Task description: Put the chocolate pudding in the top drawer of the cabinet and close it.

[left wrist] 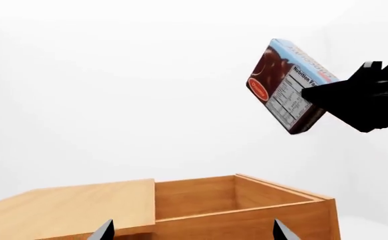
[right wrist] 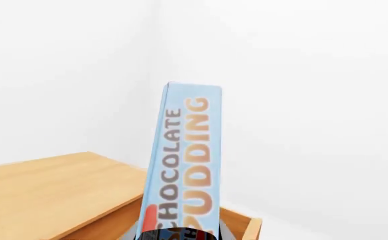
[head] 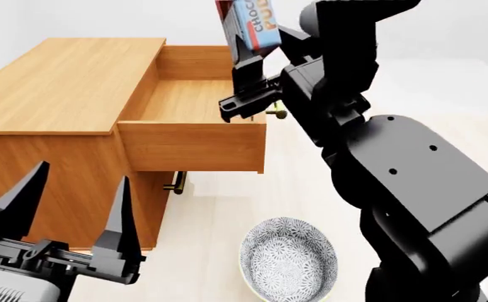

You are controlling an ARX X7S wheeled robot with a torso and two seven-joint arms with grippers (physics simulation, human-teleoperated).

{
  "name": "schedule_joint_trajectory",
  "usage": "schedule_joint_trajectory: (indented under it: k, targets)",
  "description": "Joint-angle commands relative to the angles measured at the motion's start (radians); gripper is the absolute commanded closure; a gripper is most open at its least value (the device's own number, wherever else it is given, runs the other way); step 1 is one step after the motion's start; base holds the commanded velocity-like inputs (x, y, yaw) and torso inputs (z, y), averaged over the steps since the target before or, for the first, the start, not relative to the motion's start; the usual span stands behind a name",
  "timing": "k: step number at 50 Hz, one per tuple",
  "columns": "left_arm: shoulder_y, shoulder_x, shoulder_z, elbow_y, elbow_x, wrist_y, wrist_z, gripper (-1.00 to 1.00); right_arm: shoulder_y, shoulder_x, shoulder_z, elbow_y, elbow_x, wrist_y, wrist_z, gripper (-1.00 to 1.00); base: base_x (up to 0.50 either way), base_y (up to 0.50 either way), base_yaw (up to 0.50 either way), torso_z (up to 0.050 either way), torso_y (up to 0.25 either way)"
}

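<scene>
Pudding carton, i.e. chocolate pudding [head: 255,22], clamped in right tool [head: 242,55] above open top drawer [head: 191,146] of cabinet [head: 55,82]; left tool [head: 74,207] spread wide, w/ nothing in it.

A round shallow bowl [head: 288,260] with a dense blue-grey floral pattern sits on the pale floor, near and just to the right of the left gripper's black fingers

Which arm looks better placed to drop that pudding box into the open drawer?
The right. Its gripper already holds the chocolate pudding above the pulled-out top drawer. The left gripper hangs open and empty, low beside the cabinet.
</scene>
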Motion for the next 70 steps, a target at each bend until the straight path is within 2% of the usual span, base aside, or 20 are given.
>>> schedule_joint_trajectory:
  k: [1,9,19,45,46,58,70]
  targets:
    - [0.012,0.01,0.001,-0.029,-0.008,0.028,0.016,-1.0,0.126,-0.047,-0.071,0.287,-0.015,-0.068,-0.034,1.0,0.0,0.0,0.0,0.0,0.0]
    - [0.014,0.02,0.0,-0.04,-0.017,0.035,0.029,-1.0,0.194,-0.066,-0.115,0.514,-0.005,-0.159,-0.053,1.0,0.0,0.0,0.0,0.0,0.0]
    - [0.017,0.026,-0.002,-0.048,-0.022,0.039,0.038,-1.0,0.234,-0.058,-0.173,0.654,0.023,-0.191,-0.044,1.0,0.0,0.0,0.0,0.0,0.0]
    - [0.024,0.032,-0.01,-0.059,-0.031,0.043,0.05,-1.0,0.136,-0.004,-0.256,0.617,0.052,-0.262,-0.015,1.0,0.0,0.0,0.0,0.0,0.0]
    - [0.025,0.033,-0.011,-0.059,-0.031,0.043,0.05,-1.0,0.131,-0.002,-0.255,0.612,0.052,-0.269,-0.013,-1.0,0.0,0.0,0.0,0.0,0.0]
    - [0.028,0.034,-0.014,-0.057,-0.032,0.039,0.051,-1.0,0.016,0.038,-0.248,0.459,0.034,-0.385,0.039,-1.0,0.0,0.0,0.0,0.0,0.001]
    - [0.032,0.041,-0.018,-0.066,-0.036,0.04,0.057,-1.0,-0.176,0.11,-0.233,0.232,0.009,-0.562,0.07,-1.0,0.0,0.0,0.0,0.0,0.0]
